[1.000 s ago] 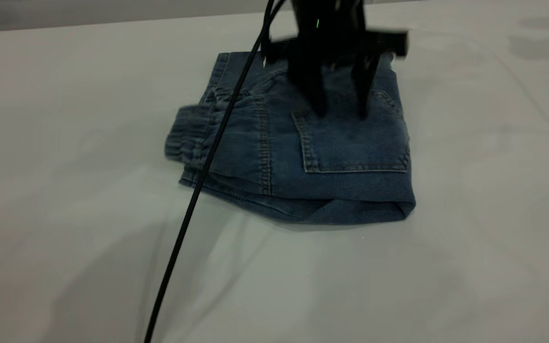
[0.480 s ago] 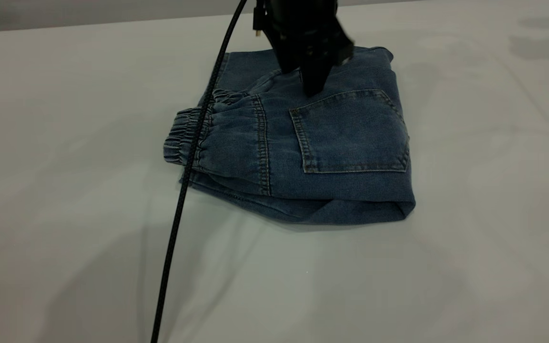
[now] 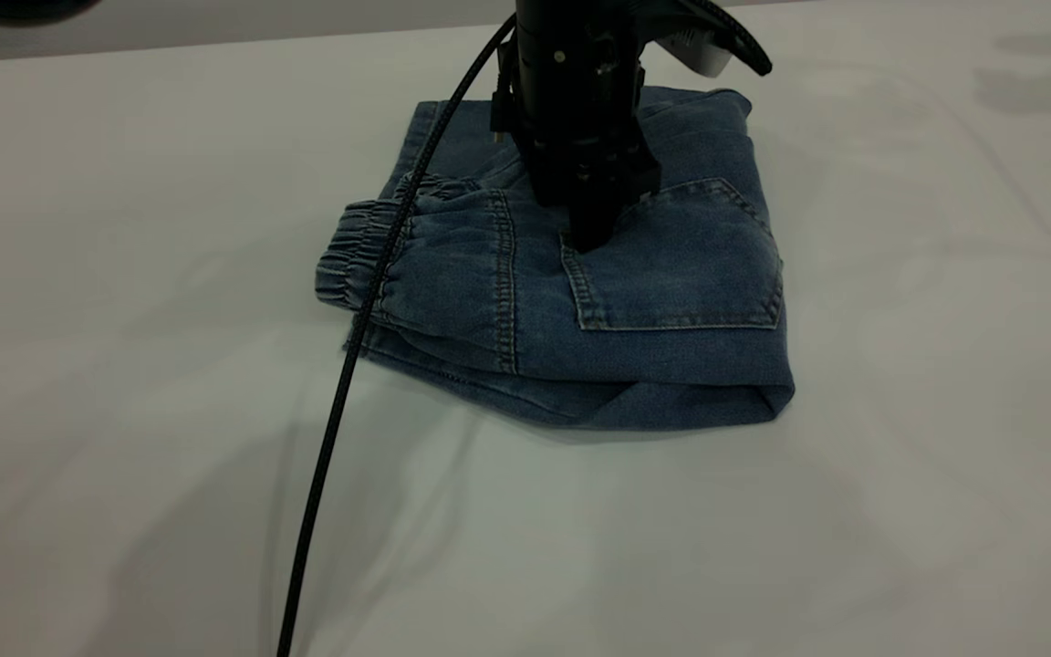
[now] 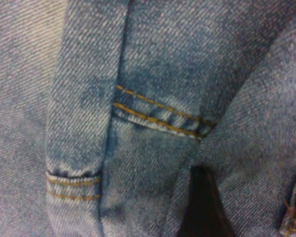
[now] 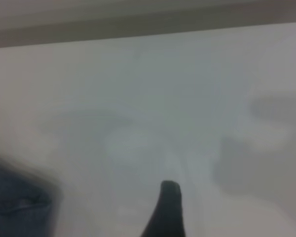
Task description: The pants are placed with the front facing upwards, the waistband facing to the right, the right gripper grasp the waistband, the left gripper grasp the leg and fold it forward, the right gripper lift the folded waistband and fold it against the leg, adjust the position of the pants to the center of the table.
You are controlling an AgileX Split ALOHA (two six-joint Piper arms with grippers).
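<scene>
The blue denim pants point(image 3: 671, 274) lie folded on the white table point(image 3: 124, 228), a patch pocket on top. The gathered waistband point(image 3: 357, 260) sticks out at the bundle's left end. My left gripper point(image 3: 594, 233) stands upright over the pants. It is part open, and its tip presses into the denim at the pocket's upper left corner. The left wrist view is filled with denim and tan stitching point(image 4: 153, 116), with one dark fingertip point(image 4: 200, 197) on the cloth. My right gripper point(image 5: 167, 202) hangs over bare table, with a blurred edge of the pants point(image 5: 15, 205) beside it.
A black braided cable point(image 3: 343, 383) runs from the left gripper down across the waistband to the table's front edge. A dark shape point(image 3: 15, 7) shows at the top left corner. The table's far edge point(image 3: 215, 41) lies just behind the pants.
The left gripper was open above the pants a second ago. It has turned and come down onto the pocket's corner. The cable swung with it. The pants stayed put.
</scene>
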